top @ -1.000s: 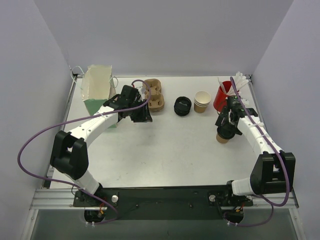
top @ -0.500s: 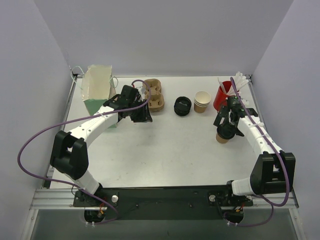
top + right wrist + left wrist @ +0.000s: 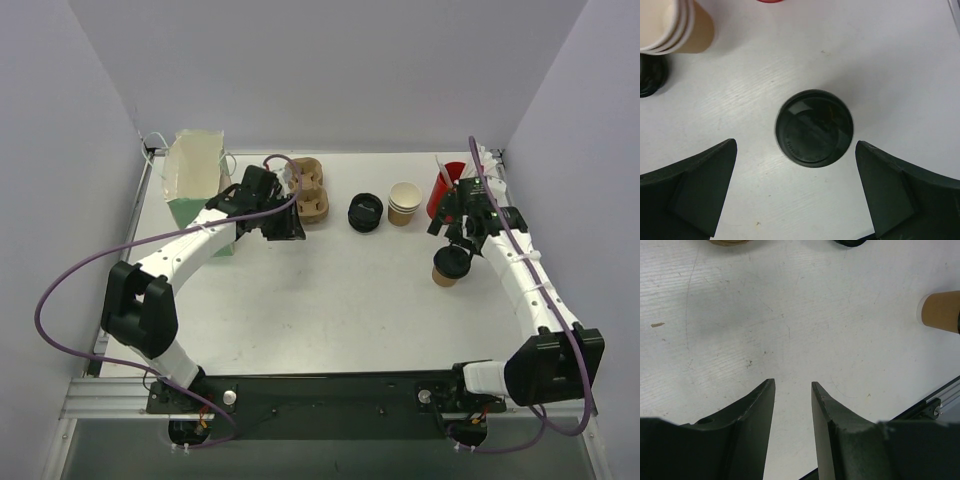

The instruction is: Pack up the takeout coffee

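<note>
The takeout coffee (image 3: 449, 266), a brown paper cup with a black lid, stands upright at the right of the table. My right gripper (image 3: 456, 238) hovers just above and behind it, open wide. In the right wrist view the lid (image 3: 814, 127) lies between and below the spread fingers of that gripper (image 3: 795, 144), touching neither. My left gripper (image 3: 285, 228) is at the left centre, partly open with nothing between its fingers; its wrist view shows that gripper (image 3: 792, 383) over bare table, with the coffee cup (image 3: 940, 311) far off at the right edge.
A brown cup carrier (image 3: 310, 190) sits behind the left gripper. An open green-and-white bag (image 3: 193, 180) stands at the back left. A stack of black lids (image 3: 365, 212), stacked tan cups (image 3: 404, 203) and a red cup with sticks (image 3: 445, 188) line the back.
My right gripper has opened wide, let go of the coffee and drawn up and back from it. The cup stays upright where it was. The left arm has barely moved.
</note>
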`<state>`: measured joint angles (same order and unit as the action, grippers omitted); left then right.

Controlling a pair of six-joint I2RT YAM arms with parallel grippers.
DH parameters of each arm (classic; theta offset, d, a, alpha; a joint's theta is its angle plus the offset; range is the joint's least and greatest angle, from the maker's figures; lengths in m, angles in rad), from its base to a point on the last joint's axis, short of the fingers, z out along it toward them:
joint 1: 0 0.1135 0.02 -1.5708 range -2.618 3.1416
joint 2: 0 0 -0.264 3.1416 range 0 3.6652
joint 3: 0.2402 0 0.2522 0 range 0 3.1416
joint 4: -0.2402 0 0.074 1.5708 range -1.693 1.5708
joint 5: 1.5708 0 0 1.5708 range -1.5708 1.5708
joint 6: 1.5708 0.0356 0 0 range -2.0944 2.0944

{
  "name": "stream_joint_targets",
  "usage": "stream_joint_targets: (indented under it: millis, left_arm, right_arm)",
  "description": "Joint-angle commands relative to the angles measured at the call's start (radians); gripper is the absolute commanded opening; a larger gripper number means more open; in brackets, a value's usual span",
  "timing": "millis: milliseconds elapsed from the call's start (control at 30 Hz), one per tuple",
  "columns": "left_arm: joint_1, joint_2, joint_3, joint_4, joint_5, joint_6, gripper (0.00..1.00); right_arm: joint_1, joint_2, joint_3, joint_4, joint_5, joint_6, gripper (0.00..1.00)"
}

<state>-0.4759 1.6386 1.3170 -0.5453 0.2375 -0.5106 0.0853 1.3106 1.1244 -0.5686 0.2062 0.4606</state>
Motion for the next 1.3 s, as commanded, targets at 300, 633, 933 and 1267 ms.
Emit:
stream_joint_targets:
  millis: [300,633,933,1267]
  left_arm:
    - [0.016,0.085,0.255,-0.064,-0.121,0.037,0.45]
    - [0.022,0.309,0.456,-0.065,-0.372,-0.006,0.34]
    - [0.039,0.494,0.63,-0.105,-0.42,-0.011,0.34]
    - [0.065,0.57,0.663,-0.105,-0.403,-0.011,0.38]
  right_arm:
    - [0.349,0.232,0.423,-0.047,0.056,0.018,0.98]
    - [0.352,0.17,0.339,-0.025,-0.013,0.032,0.97]
    - [0.357,0.122,0.285,-0.001,-0.051,0.03,0.97]
    - [0.358,0.105,0.253,0.018,-0.065,0.03,0.97]
